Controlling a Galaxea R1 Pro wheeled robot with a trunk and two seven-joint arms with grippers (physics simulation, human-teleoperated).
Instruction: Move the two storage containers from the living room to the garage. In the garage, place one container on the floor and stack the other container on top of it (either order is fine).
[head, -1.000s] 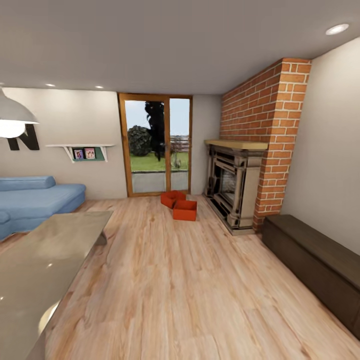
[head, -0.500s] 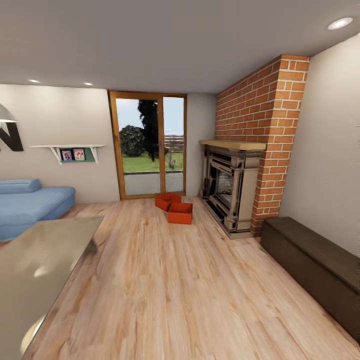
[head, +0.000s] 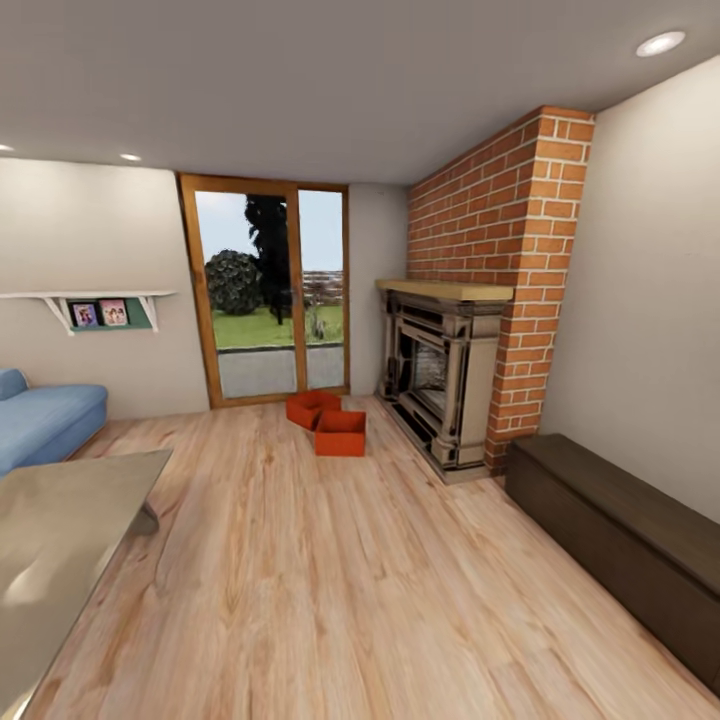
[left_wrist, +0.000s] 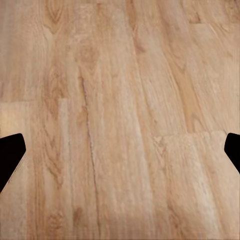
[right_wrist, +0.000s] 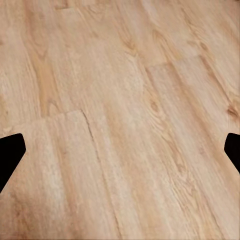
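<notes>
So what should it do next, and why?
Probably keep rolling forward across the wood floor toward the two red bins, which sit on it by the glass door and fireplace. They look far off, and both pincers hang open over bare planks.

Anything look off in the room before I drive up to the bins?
Nothing damaged or spilled. The two storage containers sit upright on the wood floor by the glass doors, touching at a corner, the far one turned at an angle to the near one.

Two storage containers (head: 328, 421), one fireplace (head: 437, 375), one blue sofa (head: 45, 422), one dark bench (head: 620, 535).
</notes>
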